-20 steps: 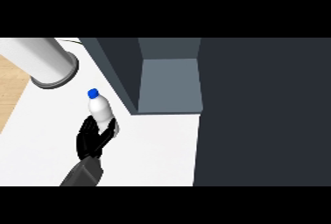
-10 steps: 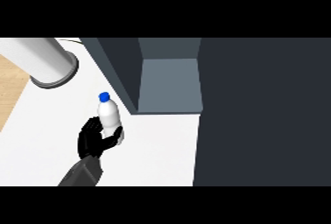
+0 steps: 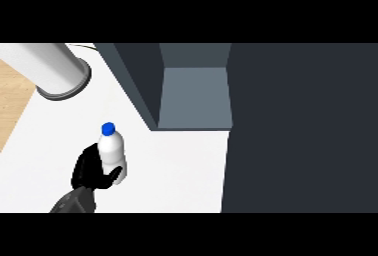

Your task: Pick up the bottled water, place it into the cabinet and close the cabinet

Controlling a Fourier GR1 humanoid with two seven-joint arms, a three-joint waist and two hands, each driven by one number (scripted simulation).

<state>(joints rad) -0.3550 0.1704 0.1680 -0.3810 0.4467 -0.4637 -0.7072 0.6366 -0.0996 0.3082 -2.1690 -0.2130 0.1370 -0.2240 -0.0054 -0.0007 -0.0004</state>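
white counter (image 3: 177,165) — left hand (image 3: 92,170) fingers curled round bottled water (image 3: 112,150)

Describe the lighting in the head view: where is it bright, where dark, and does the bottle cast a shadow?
Head view: the white counter is evenly bright; the cabinet interior and its open door are dark grey. No distinct shadow shows under the bottled water held by the hand; no glare.
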